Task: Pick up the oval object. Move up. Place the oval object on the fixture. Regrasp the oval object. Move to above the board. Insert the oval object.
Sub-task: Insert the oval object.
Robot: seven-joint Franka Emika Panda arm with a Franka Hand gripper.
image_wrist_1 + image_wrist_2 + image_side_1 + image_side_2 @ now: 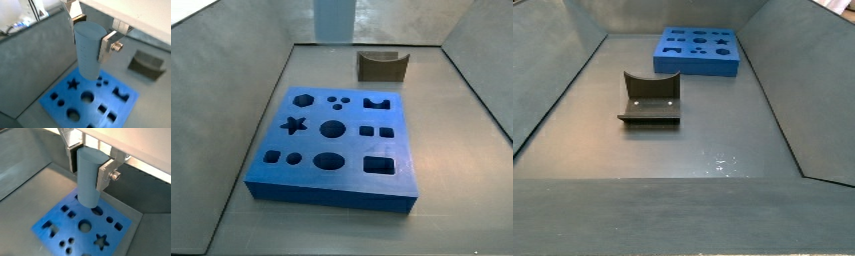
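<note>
grey walls close in a bare grey floor where the board (pixel 335 141) lies flat, its cut-outs open upward, and the fixture (pixel 381 65) stands empty well apart from it near the far wall. in both wrist views the gripper (pixel 90 39) hangs high above the board, its silver fingers (pixel 106 174) closed narrow on the oval object (pixel 89 178) — a pale blue peg pointing down at the holes. in a side view only the peg's lower end (pixel 333 18) shows at the frame's upper edge.

the regrasp looks done and the insertion is what remains. the risk, as i judge it, lies in alignment — if the peg's oval section is turned off the hole's long axis, or sits off-centre, its end will catch on the rim and jam. a slightly tilted grip would wedge it partway. pressing down then could slide the peg in the pads or shift the board.
</note>
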